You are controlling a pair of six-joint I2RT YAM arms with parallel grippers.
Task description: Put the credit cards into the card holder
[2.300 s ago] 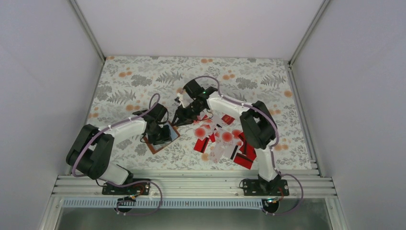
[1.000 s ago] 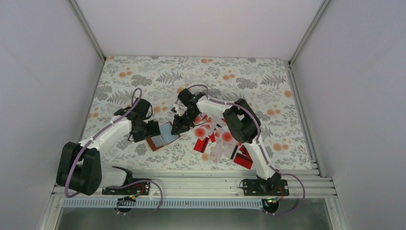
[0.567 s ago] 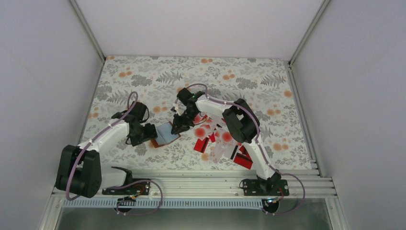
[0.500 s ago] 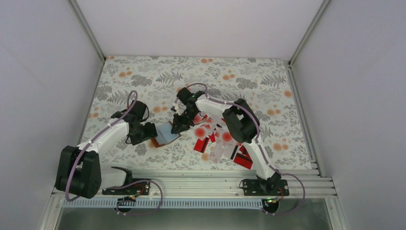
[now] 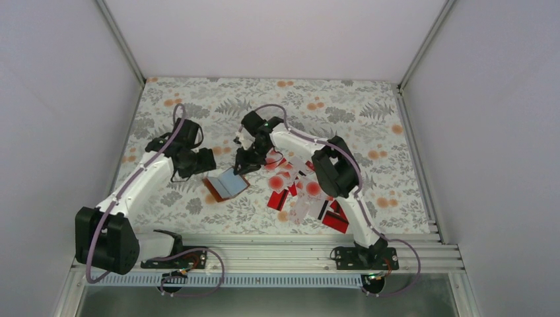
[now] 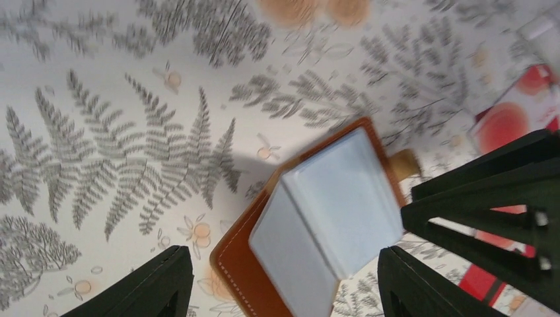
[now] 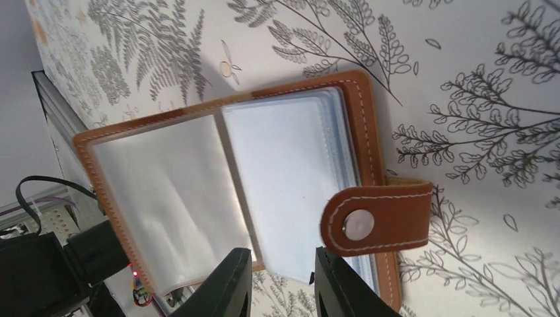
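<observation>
The card holder point(image 5: 224, 185) lies open on the floral cloth, brown outside with pale blue-grey sleeves point(image 6: 330, 205), its snap strap point(image 7: 376, 221) curled over the right edge. My left gripper point(image 5: 205, 163) hovers wide open above its left side, gripping nothing point(image 6: 280, 254). My right gripper point(image 5: 243, 165) stands at the holder's far right corner, its jaws a little apart over a sleeve's lower edge point(image 7: 280, 257), not clamped on it. The credit cards point(image 5: 300, 189), red ones and white ones with red blotches, lie in a loose heap to the right, and a few show in the left wrist view point(image 6: 508, 119).
The right gripper's black fingers point(image 6: 489, 191) crowd the holder's right side in the left wrist view. An aluminium rail point(image 5: 264, 251) runs along the near edge. White walls close in the cloth at left, right and back.
My left arm has drawn back from the holder toward the far left. The right gripper has shifted slightly farther away and its jaws have narrowed a little. The holder's sleeves now stand fanned up.
</observation>
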